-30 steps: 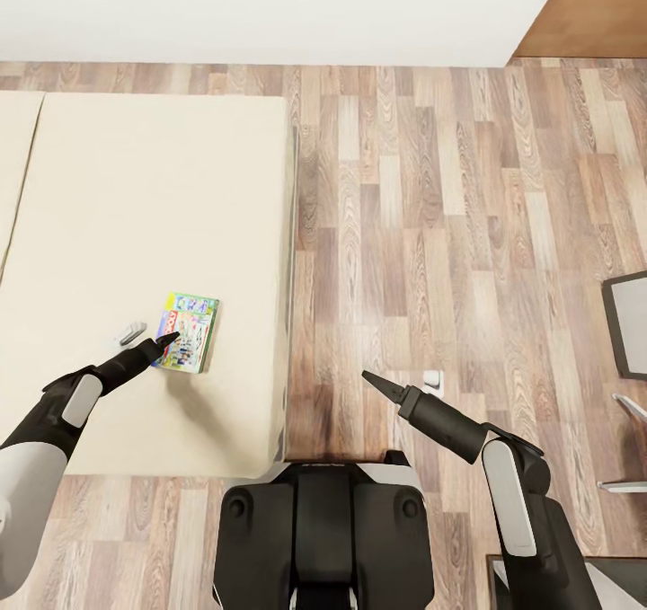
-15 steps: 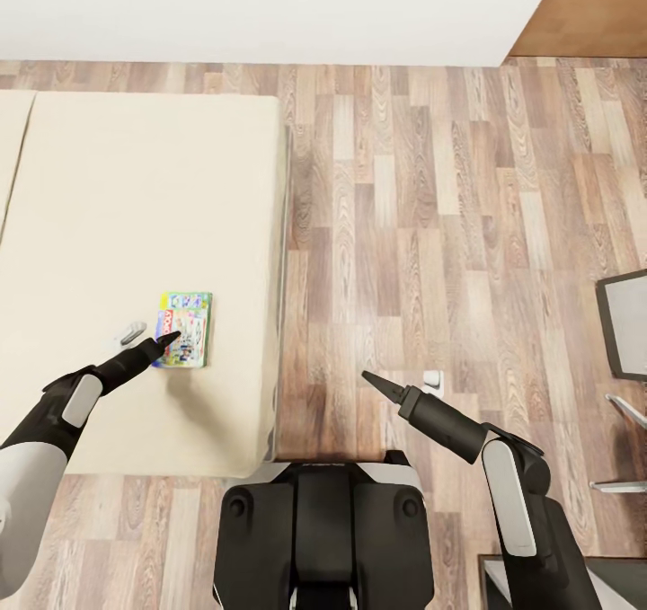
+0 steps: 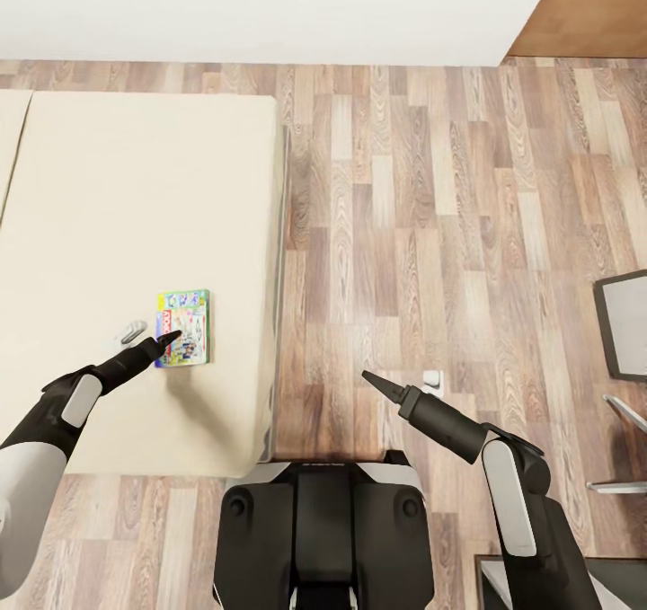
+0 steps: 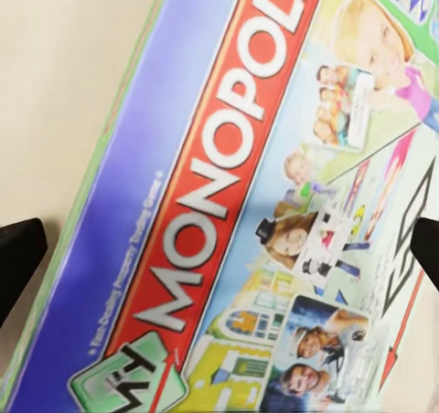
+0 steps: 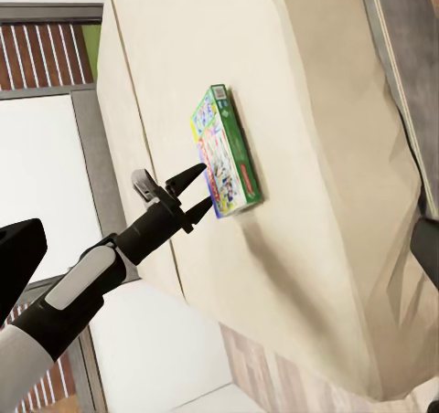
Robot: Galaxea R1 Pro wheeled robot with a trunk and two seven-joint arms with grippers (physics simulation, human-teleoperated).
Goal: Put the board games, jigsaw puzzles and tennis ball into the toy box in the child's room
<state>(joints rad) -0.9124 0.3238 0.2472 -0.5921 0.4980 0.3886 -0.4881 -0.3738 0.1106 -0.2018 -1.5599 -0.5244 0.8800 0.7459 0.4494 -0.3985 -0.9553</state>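
Note:
One board game (image 3: pixel 185 340), a thin box with a green rim and a red MONOPOLY band on its cover (image 4: pixel 229 203), lies flat on the cream bed (image 3: pixel 135 206) near its right edge. My left gripper (image 3: pixel 168 339) hovers just over the box's left part, open, its two fingers spread in the right wrist view (image 5: pixel 194 192), with nothing held. Over the wood floor to the right of the bed, my right gripper (image 3: pixel 368 378) hangs open and empty. The right wrist view looks across at the box (image 5: pixel 224 153) on the bed (image 5: pixel 320 111).
A small grey-white object (image 3: pixel 131 331) lies on the bed just left of the box. Another small white object (image 3: pixel 432 378) sits on the floor by my right arm. A chair (image 3: pixel 624 322) stands at the right edge. A white wall (image 3: pixel 270 8) runs along the far side.
The whole picture has slid slightly left, so the camera moved. Both arms keep their pose, and the box sits a little further under my left gripper's tip.

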